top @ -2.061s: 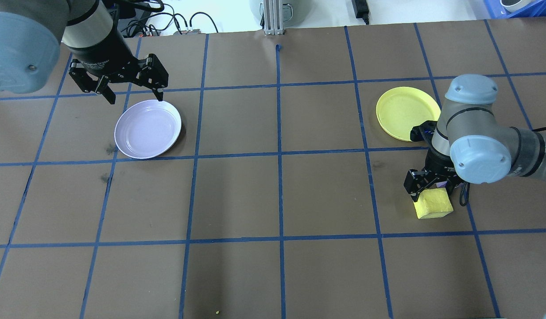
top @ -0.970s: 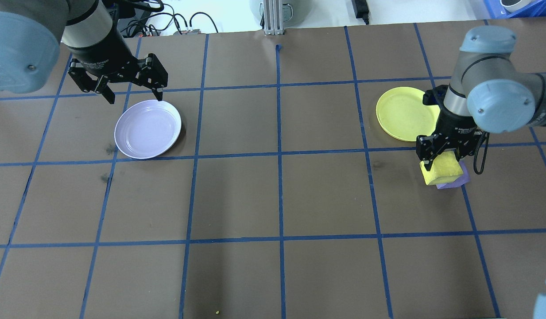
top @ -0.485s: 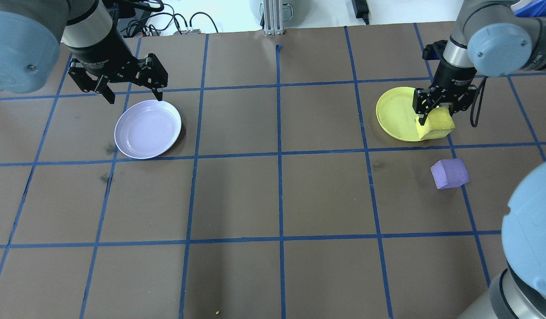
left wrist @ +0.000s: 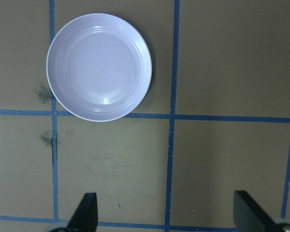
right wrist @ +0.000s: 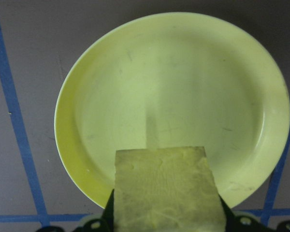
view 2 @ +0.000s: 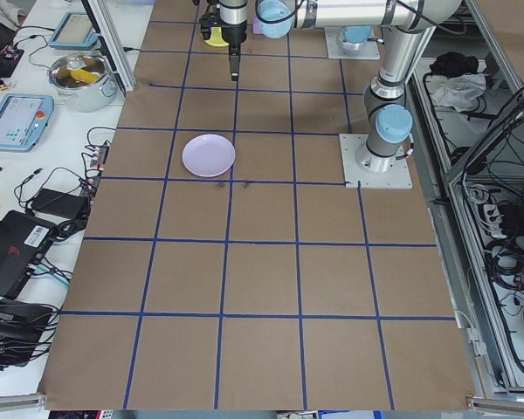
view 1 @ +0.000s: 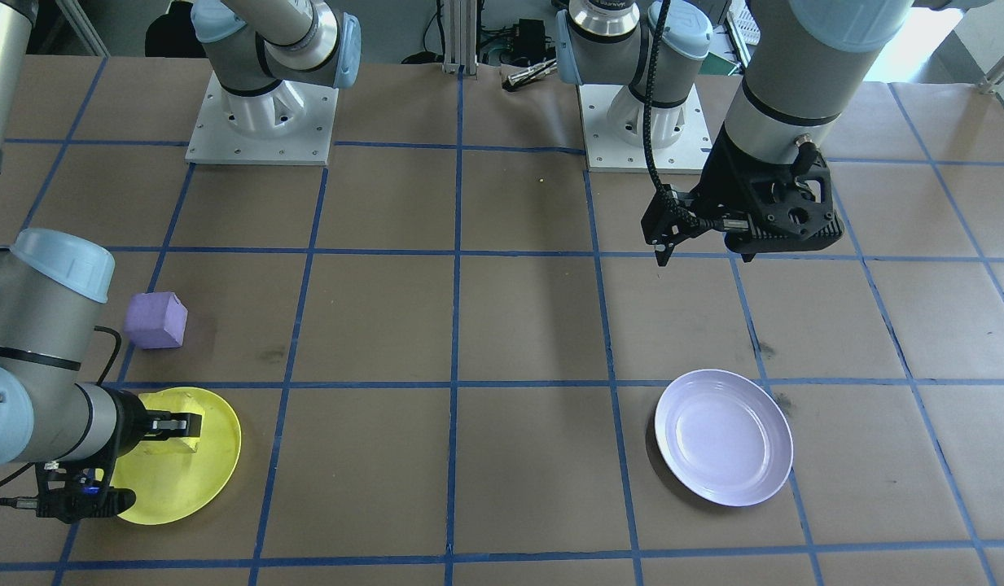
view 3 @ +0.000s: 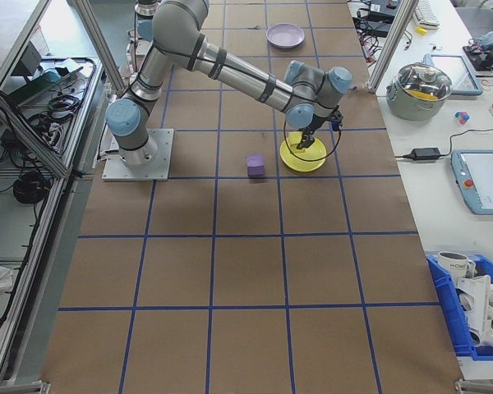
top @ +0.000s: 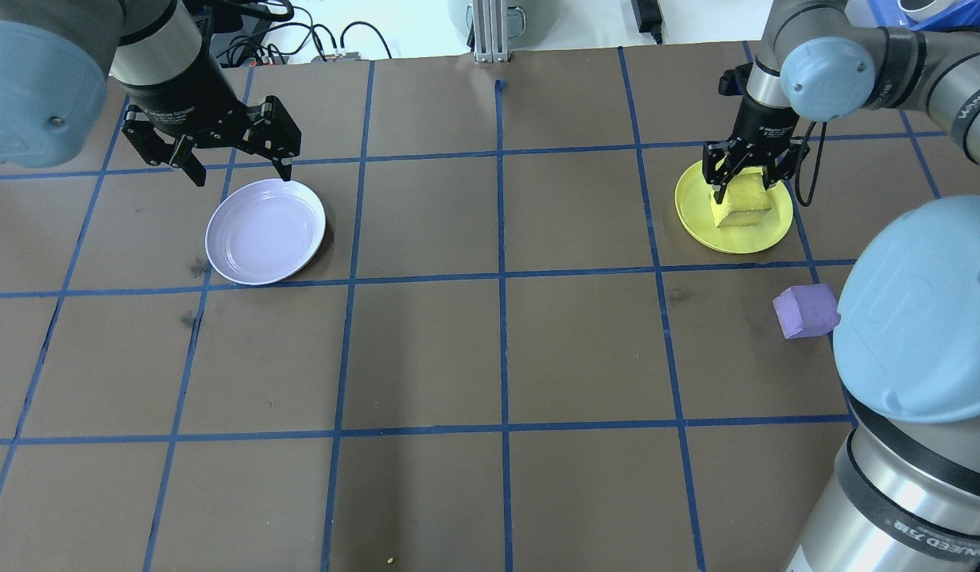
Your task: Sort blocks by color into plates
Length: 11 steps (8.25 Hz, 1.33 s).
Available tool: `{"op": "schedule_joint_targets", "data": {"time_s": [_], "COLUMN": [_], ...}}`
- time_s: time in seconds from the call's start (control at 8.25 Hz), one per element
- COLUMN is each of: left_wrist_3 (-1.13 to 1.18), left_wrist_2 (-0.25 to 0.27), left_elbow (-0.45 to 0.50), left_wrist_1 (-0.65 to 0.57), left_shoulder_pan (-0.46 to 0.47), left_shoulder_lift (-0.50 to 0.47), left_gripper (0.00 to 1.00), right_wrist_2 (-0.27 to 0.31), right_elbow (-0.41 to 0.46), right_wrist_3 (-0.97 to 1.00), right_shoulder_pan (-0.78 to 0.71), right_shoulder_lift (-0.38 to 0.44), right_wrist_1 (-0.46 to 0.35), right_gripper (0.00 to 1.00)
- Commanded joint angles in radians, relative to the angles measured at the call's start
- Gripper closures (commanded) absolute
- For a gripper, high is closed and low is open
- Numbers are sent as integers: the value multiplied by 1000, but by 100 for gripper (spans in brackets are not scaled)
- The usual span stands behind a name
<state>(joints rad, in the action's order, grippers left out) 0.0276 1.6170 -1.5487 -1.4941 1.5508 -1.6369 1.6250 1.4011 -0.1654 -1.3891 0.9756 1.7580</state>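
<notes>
Step in hand: we are releasing the yellow block (top: 741,204) over the yellow plate (top: 696,222).
Right claw (top: 745,181): opening around the yellow block; whether the block touches the plate we cannot tell.
Left claw (top: 237,161): spread wide and holding nothing, poised just beyond the lavender plate (top: 265,231).
Purple block (top: 806,311): lies on the surface (top: 490,349), near the yellow plate and well apart from the lavender one.
Next move: we judge it calls for fetching the purple block across.
</notes>
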Motion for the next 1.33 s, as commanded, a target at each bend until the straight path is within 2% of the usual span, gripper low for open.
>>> {"op": "schedule_joint_targets", "data": {"time_s": [0.0,0.24,0.36,0.61,0.73,0.85,1.09,1.21], "left_wrist_3": [0,0,0,0,0,0,0,0], "left_wrist_2": [1,3,1,0,1,3,3,1], "left_elbow": [1,1,1,1,2,1,-1,-1], "left_wrist_1": [0,0,0,0,0,0,0,0], "left_shoulder_pan": [0,0,0,0,0,0,0,0], "left_shoulder_lift": [2,0,0,0,0,-1,-1,-1], "left_gripper": [0,0,0,0,0,0,0,0], "right_wrist_2": [9,12,15,19,24,59,67,65], "right_elbow": [-1,-2,10,19,77,185,426,488], "right_wrist_3": [-5,-9,-67,-228,-296,-339,-344,-344], "right_shoulder_pan": [-7,-4,8,83,120,158,177,179], "right_shoulder_lift": [-20,9,52,122,167,216,241,236], "right_wrist_1": [17,9,-14,-127,-149,-129,134,199], "right_gripper": [0,0,0,0,0,0,0,0]}}
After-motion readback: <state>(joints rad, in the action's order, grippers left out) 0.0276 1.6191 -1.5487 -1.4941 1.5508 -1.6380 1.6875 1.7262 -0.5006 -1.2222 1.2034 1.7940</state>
